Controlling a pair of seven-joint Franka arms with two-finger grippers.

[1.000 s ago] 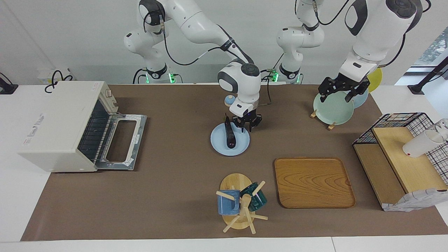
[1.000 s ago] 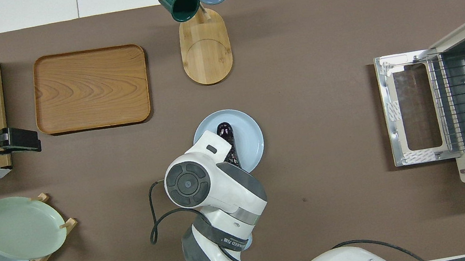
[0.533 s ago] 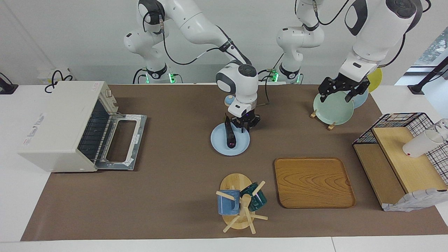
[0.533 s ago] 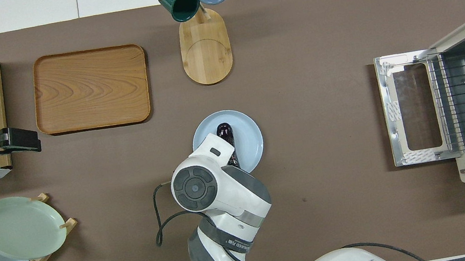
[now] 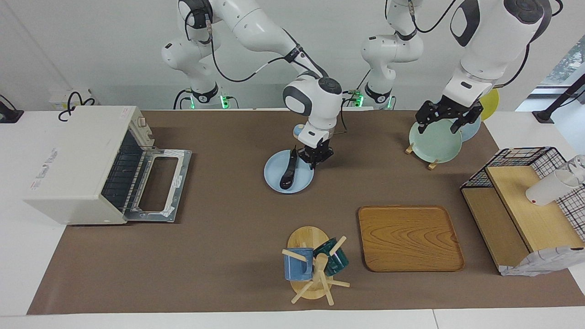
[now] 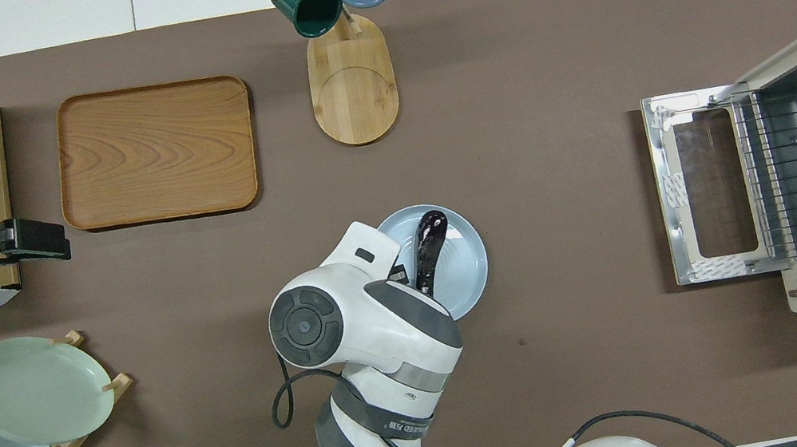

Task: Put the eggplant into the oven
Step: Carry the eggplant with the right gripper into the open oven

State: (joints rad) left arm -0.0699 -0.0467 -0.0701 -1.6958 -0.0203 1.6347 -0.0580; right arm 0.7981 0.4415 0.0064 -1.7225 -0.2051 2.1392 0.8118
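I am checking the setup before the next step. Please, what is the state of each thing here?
oven: door folded down, open, rack empty.
eggplant: lying on the blue plate.
blue plate: flat on the table.
right gripper: shut, at the eggplant's near end.
left gripper: open, waiting high beside the wooden shelf.

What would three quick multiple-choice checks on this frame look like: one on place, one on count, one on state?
1. Where is the eggplant?
A. on the blue plate
B. inside the oven
C. on the wooden tray

2. How many mugs hang on the mug tree?
A. one
B. two
C. four

3. How is the oven door?
A. shut
B. folded down open
C. missing

Key: 1 A, the eggplant lies on the plate with the right gripper at its end nearer the robots. 2 B, one blue mug and one dark green mug. 3 B, the door lies flat and the rack shows.
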